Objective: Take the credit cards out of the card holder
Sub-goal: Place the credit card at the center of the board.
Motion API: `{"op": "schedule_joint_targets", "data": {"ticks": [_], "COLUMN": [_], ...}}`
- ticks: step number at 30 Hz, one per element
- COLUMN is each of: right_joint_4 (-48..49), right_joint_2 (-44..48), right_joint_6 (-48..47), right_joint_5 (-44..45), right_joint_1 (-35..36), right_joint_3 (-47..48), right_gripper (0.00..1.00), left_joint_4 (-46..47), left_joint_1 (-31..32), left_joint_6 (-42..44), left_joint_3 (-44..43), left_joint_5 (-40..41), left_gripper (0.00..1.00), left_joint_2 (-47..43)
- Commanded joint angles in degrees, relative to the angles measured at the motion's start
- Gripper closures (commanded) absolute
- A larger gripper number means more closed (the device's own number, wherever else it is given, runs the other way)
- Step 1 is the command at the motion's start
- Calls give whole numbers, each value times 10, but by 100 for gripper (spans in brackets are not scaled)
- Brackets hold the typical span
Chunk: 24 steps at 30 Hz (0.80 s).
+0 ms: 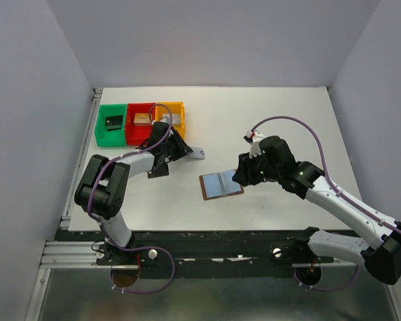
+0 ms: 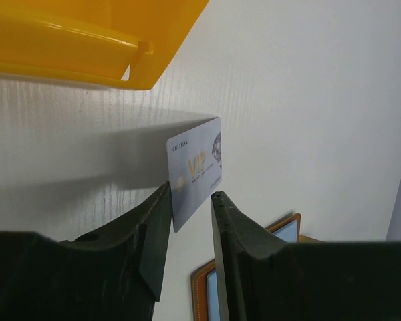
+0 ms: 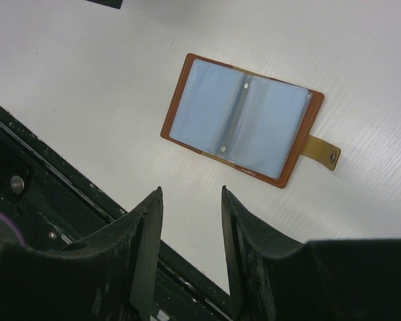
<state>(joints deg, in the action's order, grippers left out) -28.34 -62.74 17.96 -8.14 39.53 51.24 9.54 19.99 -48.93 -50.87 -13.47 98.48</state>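
Note:
The card holder [image 1: 220, 184] lies open and flat on the white table, brown rim around pale blue-grey sleeves [image 3: 244, 120], with its snap strap [image 3: 321, 150] sticking out. A grey credit card [image 1: 197, 153] marked VIP [image 2: 195, 170] rests on the table right of the yellow bin. My left gripper [image 1: 182, 148] is open, and the card's near corner sits between the parted tips [image 2: 190, 189], against the left one. The right gripper [image 1: 242, 175] hovers open at the holder's right edge, nothing between its fingers [image 3: 190, 190]. A black card also lies on the table by the left gripper.
Green [image 1: 111, 125], red [image 1: 142, 122] and yellow [image 1: 174, 117] bins stand in a row at the back left, each with a small block inside. The yellow bin's corner [image 2: 87, 40] is just beyond the left gripper. The table's dark front rail [image 3: 67, 200] runs along its front edge.

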Motion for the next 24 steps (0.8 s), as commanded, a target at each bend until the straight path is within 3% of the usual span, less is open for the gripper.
{"op": "schedule_joint_targets", "data": {"ticks": [1, 11, 16, 17, 19, 24], "right_joint_4": [-1, -9, -37, -37, -31, -24], "right_joint_2": [-4, -5, -8, -8, -11, -62], "right_joint_6": [-8, -7, 29, 36, 44, 32], "right_joint_5": [15, 25, 159, 168, 155, 96], "right_joint_1": [-1, -1, -1, -4, -19, -60], "right_joint_3": [2, 3, 3, 0, -8, -18], "right_gripper": [52, 52, 51, 47, 37, 36], "left_joint_4": [-36, -58, -91, -94, -126, -174], "left_joint_1": [-3, -24, -25, -21, 6, 114], "left_joint_6": [24, 35, 66, 77, 107, 154], "left_joint_3": [-12, -8, -12, -14, -14, -6], "left_joint_5": [27, 42, 76, 96, 148, 294], "left_gripper": [56, 53, 53, 53, 49, 34], "left_joint_2": [-15, -40, -82, -100, -134, -206]}}
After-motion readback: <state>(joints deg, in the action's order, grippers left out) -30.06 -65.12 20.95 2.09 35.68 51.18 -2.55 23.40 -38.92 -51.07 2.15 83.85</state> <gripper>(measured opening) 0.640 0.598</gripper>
